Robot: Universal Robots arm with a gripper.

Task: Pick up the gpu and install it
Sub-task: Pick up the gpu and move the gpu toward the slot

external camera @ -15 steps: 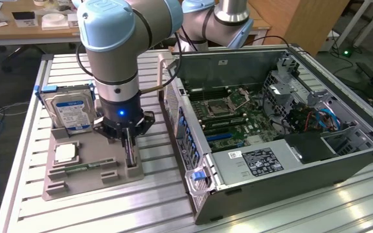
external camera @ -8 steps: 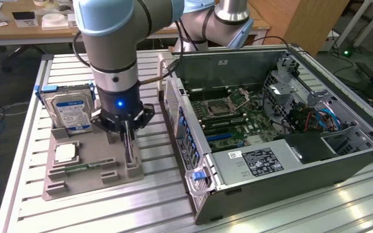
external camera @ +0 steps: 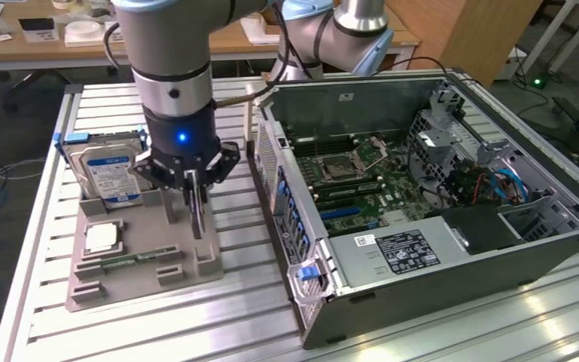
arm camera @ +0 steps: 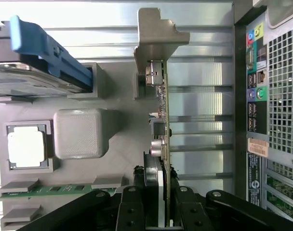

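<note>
The hand (external camera: 194, 205) is clenched on the gpu (external camera: 198, 223), its two fingers pressing the card's flat faces from either side, as the wrist view shows where the hand (arm camera: 157, 195) straddles the gpu (arm camera: 164, 120). The card stands on edge, its faces upright, over the grey holder (external camera: 139, 243) that lies on the slatted metal table (external camera: 249, 320) towards the table's edge on the exterior view's left. Whether its lower edge is seated in the holder's slot or just clear of it, I cannot tell.

Its long axis runs level, along the length of the holder (arm camera: 122, 159) and parallel to the rear panel of the open computer case (external camera: 531, 260), which sits just beside the holder on the exterior view's right. The silvery end bracket (arm camera: 156, 41) points to the hard drive end of the holder; the hand grips the opposite end.

In the same holder are the hard drive (external camera: 108, 172), propped upright, a processor chip (external camera: 102, 238) and a green memory stick (external camera: 133, 261).
</note>
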